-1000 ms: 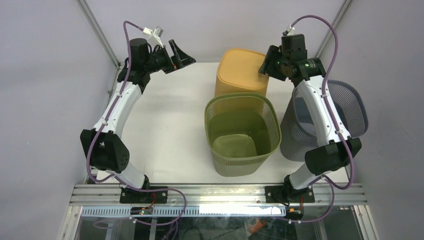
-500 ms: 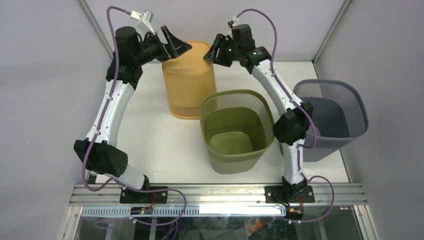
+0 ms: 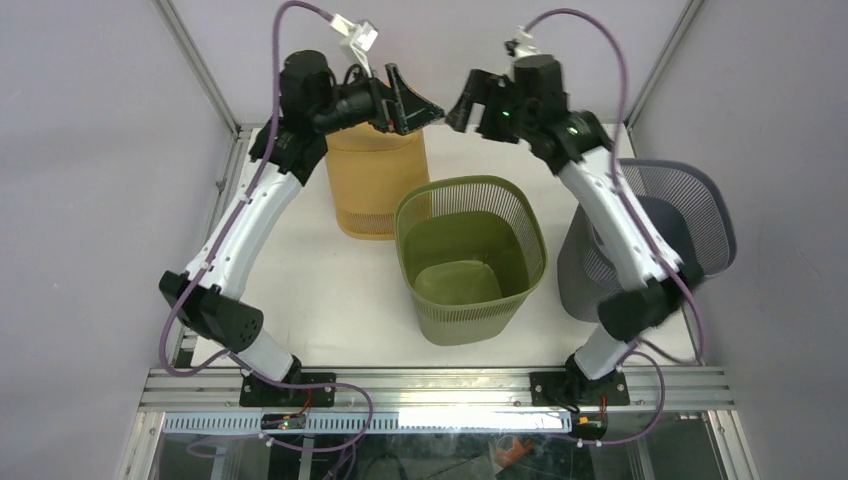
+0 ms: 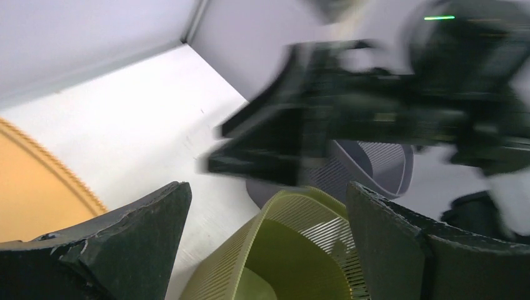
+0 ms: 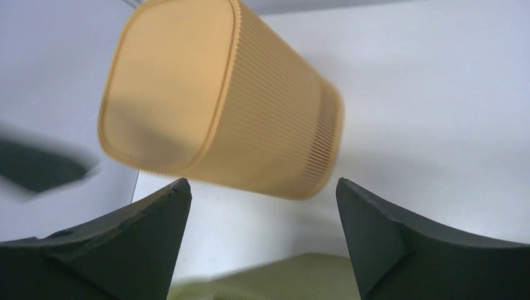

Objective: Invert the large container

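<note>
Three slatted baskets stand on the white table. An orange one stands upside down at the back left, its flat base up, also in the right wrist view. A green one stands upright, mouth up, in the middle. A wider grey one stands upright at the right, partly behind my right arm. My left gripper is open and empty, raised above the orange basket's right edge. My right gripper is open and empty, raised facing it a short gap away.
The left wrist view shows the green basket's rim below my fingers, the grey basket beyond and the blurred right gripper. Frame posts rise at the back corners. The grey basket overhangs the table's right edge.
The orange basket went from back centre to back left a second ago and has stayed. Both grippers have since risen and closed toward each other above the table's back; the right arm swung right.
</note>
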